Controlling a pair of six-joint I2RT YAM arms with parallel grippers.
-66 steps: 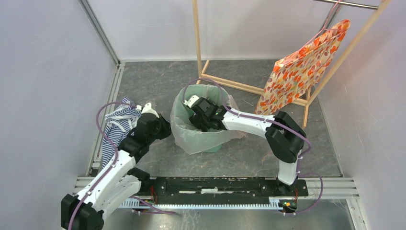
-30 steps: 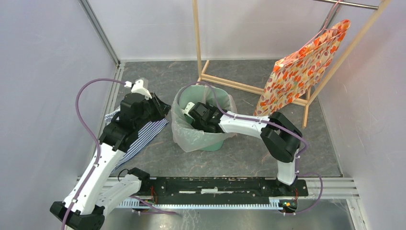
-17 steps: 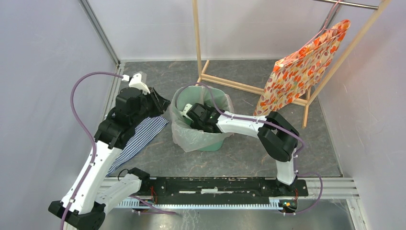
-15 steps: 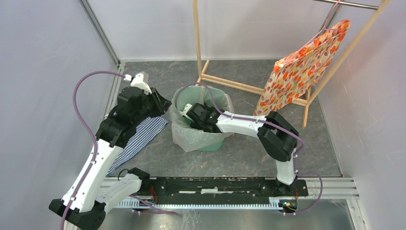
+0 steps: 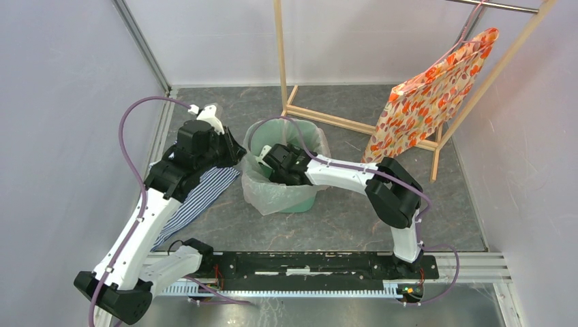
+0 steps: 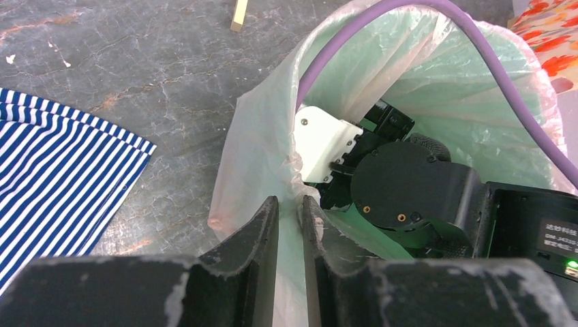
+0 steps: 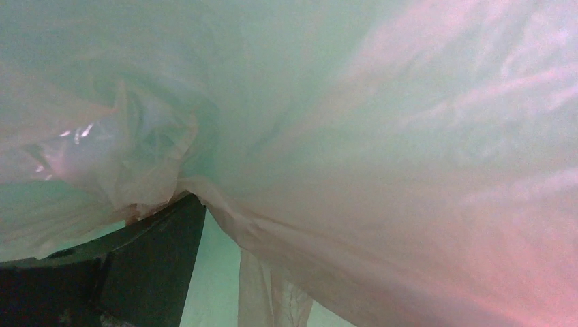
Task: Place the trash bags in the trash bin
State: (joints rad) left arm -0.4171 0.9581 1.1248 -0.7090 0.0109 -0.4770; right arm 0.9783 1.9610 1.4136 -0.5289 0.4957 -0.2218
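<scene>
Bag lines the bin, its mouth folded out over the rim most of the way round; what seems left is seating the edge at 9 o'clock. There the left gripper has its fingers almost together, nipping the bag's edge. The right gripper reaches inside the bin (plastic fills its camera), and it is open, though how wide cannot be told.

Grey marbled floor (white walls).
</scene>
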